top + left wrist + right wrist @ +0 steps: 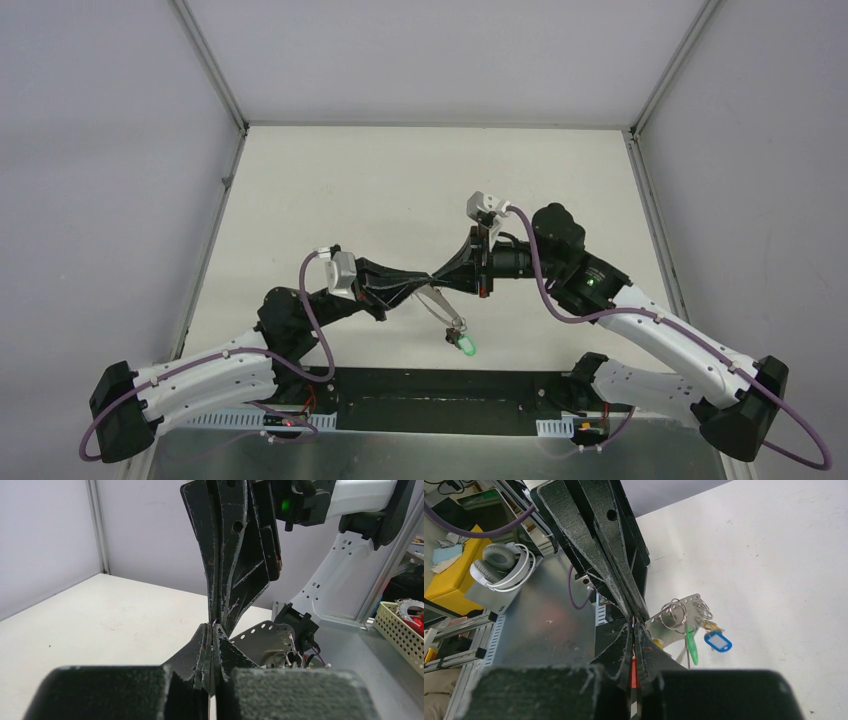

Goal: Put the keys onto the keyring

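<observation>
Nearest the left wrist lens, the black left tool is pressed together, tip to tip with the black right tool, also together; what either pinches I cannot tell. Off the white table, a cream mesh basket holds something red and something silvery.

Right wrist: the thin grey perforated metal keyring hangs under the tips, carrying a green and a blue plastic tag.

From above, it dangles near the table's near edge, midway. A weak pinch, I judge, could drop it.

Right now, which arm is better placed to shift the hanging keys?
Right, marginally. The left gripper and right gripper pinch the keyring tip to tip, but the green and blue tags hang on the right's side.
</observation>
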